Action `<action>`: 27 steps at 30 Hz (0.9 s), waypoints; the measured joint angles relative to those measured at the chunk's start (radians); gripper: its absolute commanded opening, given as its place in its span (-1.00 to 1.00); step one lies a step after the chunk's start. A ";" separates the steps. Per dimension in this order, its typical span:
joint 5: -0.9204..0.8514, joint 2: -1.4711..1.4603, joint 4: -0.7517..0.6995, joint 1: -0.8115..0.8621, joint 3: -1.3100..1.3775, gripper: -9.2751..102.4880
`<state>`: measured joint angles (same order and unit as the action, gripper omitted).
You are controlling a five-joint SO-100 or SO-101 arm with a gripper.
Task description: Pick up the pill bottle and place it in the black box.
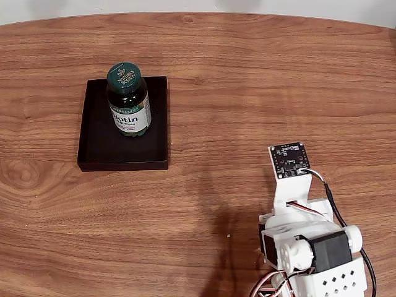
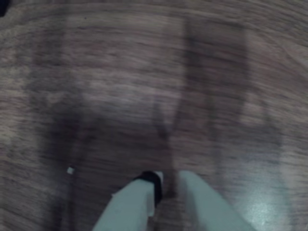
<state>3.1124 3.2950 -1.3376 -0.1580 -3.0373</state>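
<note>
My claw hangs over bare wooden table, fingers almost together, pinching nothing. The wrist view is blurred, so fine detail is lost. Far off, up and left in the fixed view, the pill bottle stands upright inside the black box, toward its far wall

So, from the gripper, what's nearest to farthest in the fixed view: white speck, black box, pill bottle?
1. White speck, on the table beside the arm.
2. Black box, upper left.
3. Pill bottle, standing inside it.
</note>
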 measured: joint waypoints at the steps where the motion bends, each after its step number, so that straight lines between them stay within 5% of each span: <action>1: -0.005 0.003 0.000 -0.002 0.000 -0.82; 27: -0.084 0.040 -0.014 0.000 0.008 -0.82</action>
<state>3.0281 3.3349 -1.3514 -0.1580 -3.0296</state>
